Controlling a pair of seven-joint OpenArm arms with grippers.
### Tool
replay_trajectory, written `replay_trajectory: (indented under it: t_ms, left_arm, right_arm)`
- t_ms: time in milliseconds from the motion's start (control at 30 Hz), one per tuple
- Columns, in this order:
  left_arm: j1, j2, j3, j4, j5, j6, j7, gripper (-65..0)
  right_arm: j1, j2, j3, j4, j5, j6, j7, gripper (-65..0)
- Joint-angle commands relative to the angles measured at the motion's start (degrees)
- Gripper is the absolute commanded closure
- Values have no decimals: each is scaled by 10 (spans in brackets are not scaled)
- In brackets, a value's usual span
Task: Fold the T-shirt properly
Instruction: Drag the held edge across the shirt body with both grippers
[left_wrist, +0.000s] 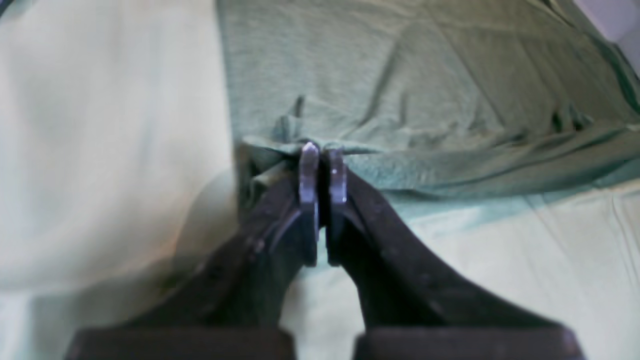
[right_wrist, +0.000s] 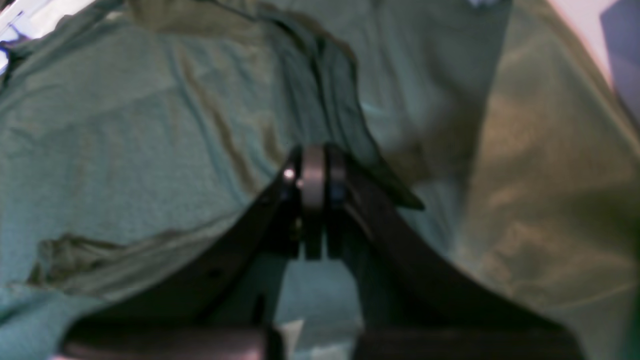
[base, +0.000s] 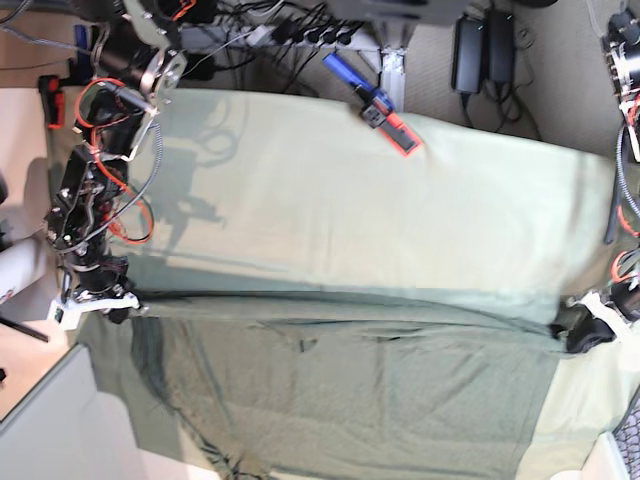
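Note:
The dark olive T-shirt (base: 350, 400) lies spread over the near half of the table, its far edge pulled into a taut line between both grippers. At the base view's right edge, my left gripper (base: 583, 330) is shut on a corner of that edge. The left wrist view shows its jaws (left_wrist: 322, 150) pinching a bunched fold of the T-shirt (left_wrist: 425, 100). My right gripper (base: 118, 305) is shut on the opposite corner at the base view's left. Its closed jaws (right_wrist: 315, 150) hold the T-shirt (right_wrist: 125, 150), which drapes away wrinkled.
A pale mint table cloth (base: 350, 200) covers the table beyond the shirt. A blue and red tool (base: 385, 108) lies at the far table edge, with cables and power bricks (base: 480, 45) behind it. The shirt hangs over the near edge.

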Motion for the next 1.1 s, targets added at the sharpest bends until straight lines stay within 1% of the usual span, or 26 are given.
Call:
replay_trajectory:
  t_ms: [0,100,333,433,533,600,633,733,767,800,900,933,967,1033,1067]
  left_arm:
    - [-24,-11,2,0,-5,-9,-20,0]
    - [-47,-11,7,-36,0,-9,-26,0]
    - [-100,-14,19,-129,2,-9,-30,0]
    - [-108,-22,37,-141,5,-9,-52,0]
    - [-113,-31,57,-141,23,-9,-72,0]
    - [-116,-32,63,-141,25,-9,-72,0]
    - [-117,-32,66,-141,26,-9,-72,-12]
    - [-120,-32,68,-141,26,-9,-79,-67]
    - [-120,-32,68,-141,28,-9,-84,-94]
    - [-120,-32,68,-141,29,-9,-85,-138]
    - [-120,-31,73,-142,27,-9,-85,-321]
    - [-120,-31,77,-142,27,-9,-85,-359]
    - [-120,-31,79,-142,27,-3,-85,-374]
    - [-120,-31,79,-142,14,6,-82,-375]
    - [-120,-32,78,-142,2,15,-75,-374]
  right_arm:
    - [21,11,1,6,-6,12,26,0]
    - [21,11,1,5,-28,12,31,0]
    - [32,11,0,-19,-35,13,57,0]
    - [44,11,0,-40,-37,13,68,0]
    - [57,11,0,-56,-54,13,74,0]
    - [64,11,0,-65,-61,13,77,0]
    - [68,11,0,-70,-61,13,79,0]
    - [76,11,0,-83,-62,13,89,0]
    - [79,11,0,-86,-62,13,89,0]
    - [82,11,0,-89,-62,13,89,0]
    - [86,10,0,-95,-61,13,99,0]
    - [86,9,0,-95,-61,13,104,0]
    - [86,9,0,-95,-60,13,104,-30]
    - [85,8,0,-95,-53,13,104,-268]
    - [85,8,0,-95,-44,13,104,-363]
